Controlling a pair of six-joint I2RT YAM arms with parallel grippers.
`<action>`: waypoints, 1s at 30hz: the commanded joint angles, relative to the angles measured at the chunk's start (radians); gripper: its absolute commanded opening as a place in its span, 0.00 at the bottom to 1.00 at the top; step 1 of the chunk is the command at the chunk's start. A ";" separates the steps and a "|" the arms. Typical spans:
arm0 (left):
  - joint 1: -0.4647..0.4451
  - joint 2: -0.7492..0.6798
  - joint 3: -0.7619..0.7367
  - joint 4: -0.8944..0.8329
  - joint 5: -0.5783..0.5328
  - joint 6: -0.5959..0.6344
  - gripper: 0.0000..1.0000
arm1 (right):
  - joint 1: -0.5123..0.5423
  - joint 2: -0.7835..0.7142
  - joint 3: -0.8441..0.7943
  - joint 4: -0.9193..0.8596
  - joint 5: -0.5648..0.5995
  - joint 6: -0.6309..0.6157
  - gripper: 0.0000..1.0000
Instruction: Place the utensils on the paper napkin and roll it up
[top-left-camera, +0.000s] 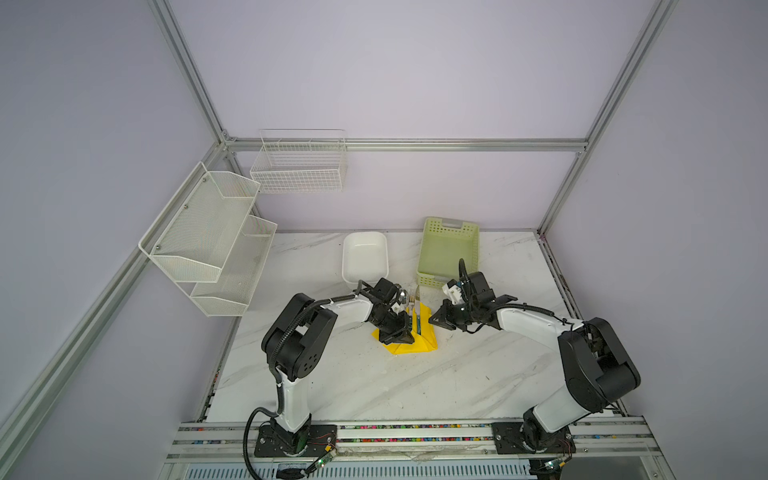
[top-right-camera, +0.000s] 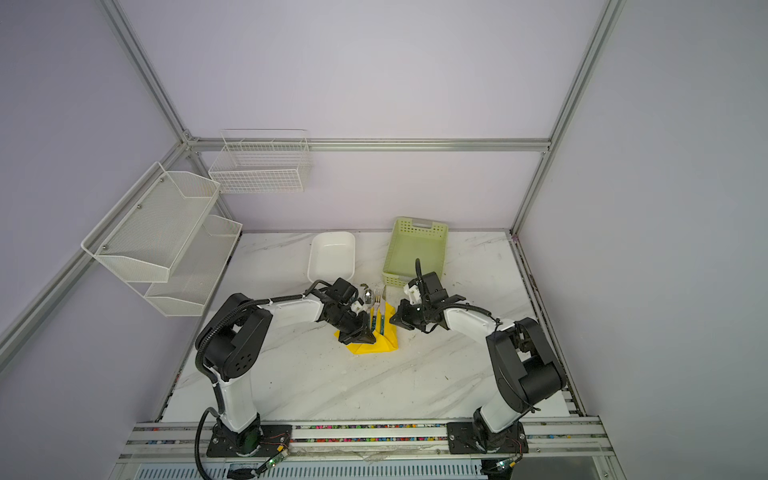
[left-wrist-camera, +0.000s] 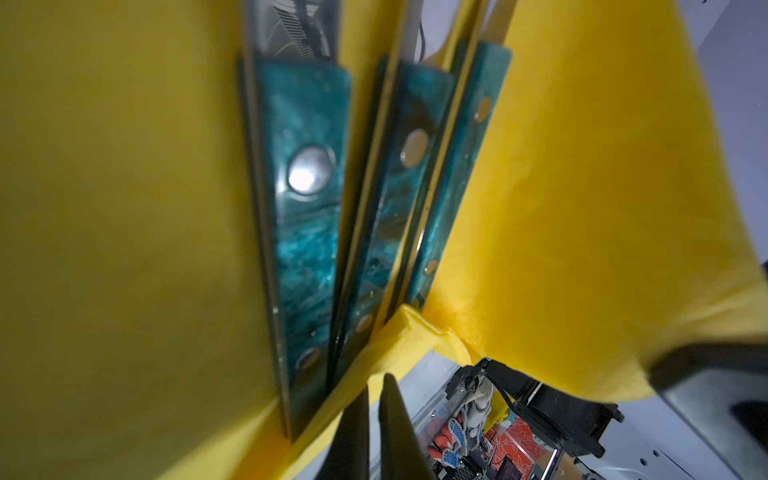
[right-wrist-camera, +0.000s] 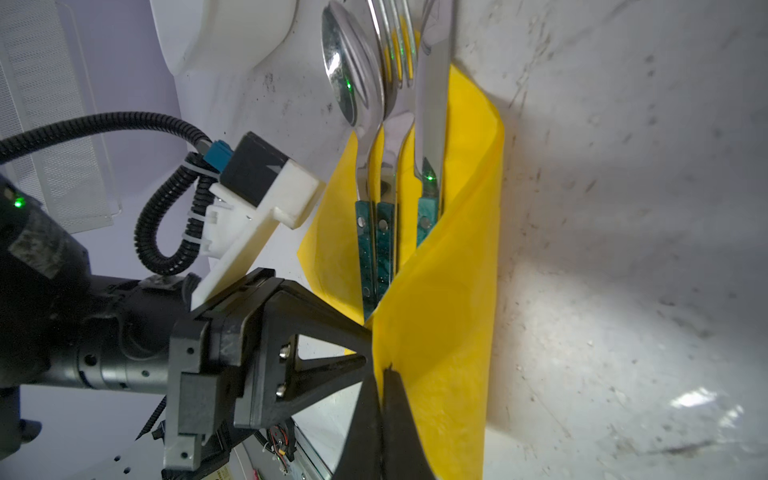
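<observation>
The paper napkin (top-left-camera: 428, 337) (top-right-camera: 388, 340) lies mid-table, yellow, with its right side lifted into a flap (right-wrist-camera: 449, 291) over the utensils (top-left-camera: 414, 300). The spoon (right-wrist-camera: 353, 83), fork (right-wrist-camera: 395, 41) and knife (right-wrist-camera: 432, 104) lie side by side. Their teal handles (left-wrist-camera: 307, 208) rest on the sheet and their silver heads stick out past its far edge. My left gripper (left-wrist-camera: 376, 386) (top-left-camera: 409, 338) is shut on a folded napkin edge by the handle ends. Coming from the right, my right gripper (right-wrist-camera: 383, 374) (top-left-camera: 432, 320) is shut on the flap's edge. The two sets of fingertips are several centimetres apart.
A white dish (top-left-camera: 365, 257) and a pale green perforated basket (top-left-camera: 449, 249) stand just behind the napkin. White mesh shelves (top-left-camera: 208, 237) and a wire basket (top-left-camera: 299, 166) hang on the left and back walls. Bare marble tabletop (top-left-camera: 374, 382) stretches toward the arm bases.
</observation>
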 joint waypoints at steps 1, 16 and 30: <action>-0.001 0.001 0.047 -0.028 -0.017 0.001 0.10 | 0.027 0.021 0.028 0.037 0.005 0.045 0.00; -0.001 -0.001 0.042 -0.028 -0.017 0.004 0.10 | 0.098 0.108 0.065 0.166 -0.012 0.150 0.00; 0.003 -0.031 0.029 -0.034 -0.028 0.002 0.10 | 0.133 0.189 0.074 0.214 -0.001 0.165 0.00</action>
